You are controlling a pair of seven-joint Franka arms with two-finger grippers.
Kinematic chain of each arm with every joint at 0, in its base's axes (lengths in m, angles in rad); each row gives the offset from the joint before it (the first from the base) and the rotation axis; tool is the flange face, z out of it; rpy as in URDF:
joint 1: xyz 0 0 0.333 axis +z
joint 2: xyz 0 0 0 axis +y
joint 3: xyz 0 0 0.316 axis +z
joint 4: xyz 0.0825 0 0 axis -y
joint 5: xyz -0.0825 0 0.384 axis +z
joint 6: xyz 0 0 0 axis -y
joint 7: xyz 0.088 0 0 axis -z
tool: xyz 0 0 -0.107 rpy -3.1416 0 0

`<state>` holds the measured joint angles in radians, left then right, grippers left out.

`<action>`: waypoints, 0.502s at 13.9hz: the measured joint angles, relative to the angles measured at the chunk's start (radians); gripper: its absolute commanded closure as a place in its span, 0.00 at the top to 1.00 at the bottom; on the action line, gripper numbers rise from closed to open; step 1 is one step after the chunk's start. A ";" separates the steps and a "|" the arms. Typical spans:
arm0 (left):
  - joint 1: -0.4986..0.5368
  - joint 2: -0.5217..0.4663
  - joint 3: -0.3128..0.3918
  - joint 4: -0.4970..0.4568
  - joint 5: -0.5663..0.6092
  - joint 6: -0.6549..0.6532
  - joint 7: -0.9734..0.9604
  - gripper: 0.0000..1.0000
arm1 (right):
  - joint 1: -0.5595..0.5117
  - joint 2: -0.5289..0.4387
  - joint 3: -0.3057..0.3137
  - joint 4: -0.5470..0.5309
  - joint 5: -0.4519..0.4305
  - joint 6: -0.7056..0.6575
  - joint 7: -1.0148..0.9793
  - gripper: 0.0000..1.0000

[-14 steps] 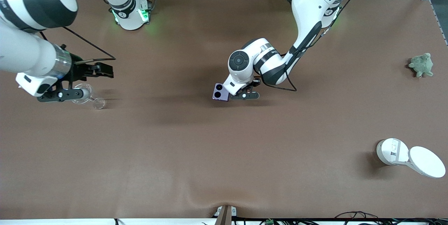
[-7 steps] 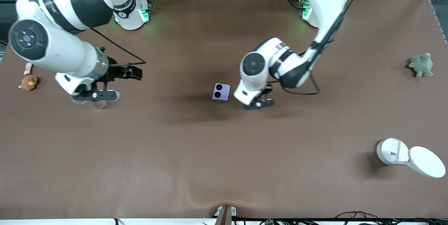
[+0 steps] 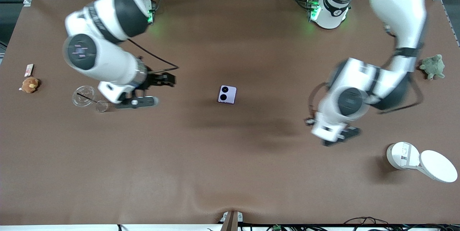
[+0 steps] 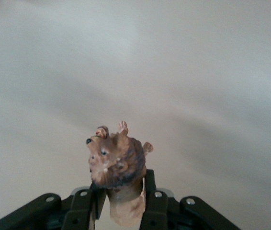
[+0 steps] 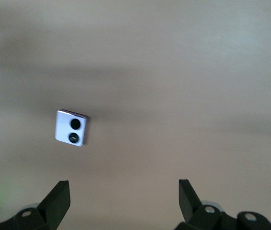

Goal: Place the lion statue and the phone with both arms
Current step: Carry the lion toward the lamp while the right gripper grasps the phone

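Note:
The phone (image 3: 227, 94) lies flat in the middle of the table, its two black camera circles facing up. It also shows in the right wrist view, where the phone (image 5: 72, 128) lies ahead of my right gripper (image 5: 123, 188), whose fingers stand wide open and empty. In the front view my right gripper (image 3: 136, 102) hangs between a clear glass and the phone. My left gripper (image 4: 124, 191) is shut on the lion statue (image 4: 116, 163), a reddish-brown maned figurine, held over bare table. In the front view my left gripper (image 3: 337, 138) is blurred and its hand hides the statue.
A clear glass (image 3: 83, 96) and a smaller clear piece (image 3: 101, 106) lie near my right gripper. A brown plush toy (image 3: 30, 84) sits at the right arm's end. A green plush turtle (image 3: 433, 66) and a white round device (image 3: 403, 155) are at the left arm's end.
The left arm has swung away from beside the phone toward its own end of the table. The right arm has moved from over the glass toward the phone. The phone has not moved.

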<state>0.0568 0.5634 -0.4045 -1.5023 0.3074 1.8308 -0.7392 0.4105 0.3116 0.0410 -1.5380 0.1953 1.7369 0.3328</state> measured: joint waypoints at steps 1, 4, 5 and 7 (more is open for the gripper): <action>0.050 0.006 0.004 0.000 0.015 -0.002 0.070 0.00 | 0.035 0.024 0.001 -0.002 0.000 0.048 0.026 1.00; 0.157 0.052 0.021 0.002 0.122 0.005 0.296 0.00 | 0.118 0.099 0.001 -0.003 0.000 0.136 0.102 1.00; 0.182 0.077 0.022 0.003 0.144 0.029 0.371 0.00 | 0.135 0.120 0.001 -0.003 0.000 0.141 0.110 1.00; 0.203 0.126 0.029 0.005 0.173 0.088 0.514 0.00 | 0.167 0.164 0.001 -0.004 0.004 0.171 0.130 1.00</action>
<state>0.2602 0.6894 -0.3753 -1.4974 0.4809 1.9187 -0.2254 0.5778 0.4758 0.0418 -1.5418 0.1988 1.9077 0.4631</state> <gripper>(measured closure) 0.648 0.000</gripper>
